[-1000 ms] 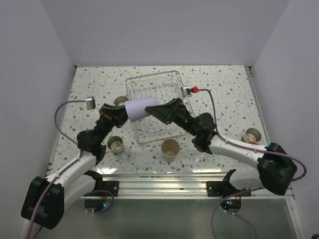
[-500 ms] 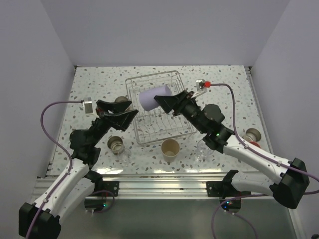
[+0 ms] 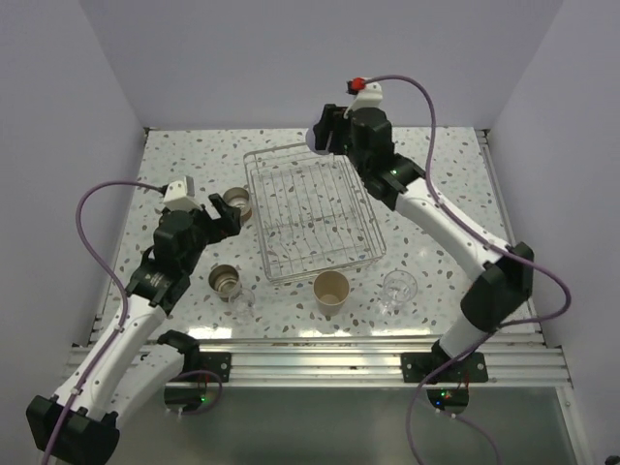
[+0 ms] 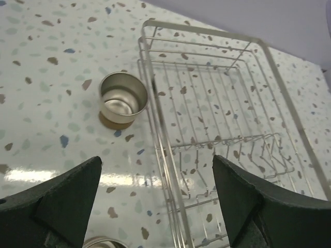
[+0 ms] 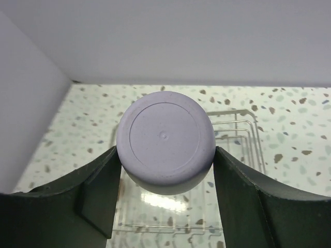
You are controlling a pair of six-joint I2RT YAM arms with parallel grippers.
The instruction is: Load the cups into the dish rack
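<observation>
Top view: you've got a white speckled surface point(image 3: 174, 165) boxed in by plain pale walls, with the back wall point(image 3: 310, 58) behind and one more on each side. An aluminium rail point(image 3: 310, 360) runs along the near edge. The dish rack point(image 3: 312, 208) sits mid-surface, slightly skewed. A steel cup point(image 3: 235, 201) stands just beside its left side. In front of the rack, left to right: second steel cup point(image 3: 226, 281), clear glass point(image 3: 244, 302), beige tumbler point(image 3: 331, 289), second clear glass point(image 3: 397, 291). The left tool point(image 3: 221, 215) hangs well above the surface, near the first steel cup. The right tool point(image 3: 318, 136) is raised over the rack's far-right corner. You cannot tell its load from here.

Left wrist: the left tool is released, fingers spread wide. Below it are the rack's left wall and the steel cup, upright with its mouth up.

Right wrist: the right tool is clenched on the lavender cup point(image 5: 165, 147), one finger on each side and the cup's base facing the camera. The cup is in the air, with the rack's far end, the surface and a wall corner behind it.
</observation>
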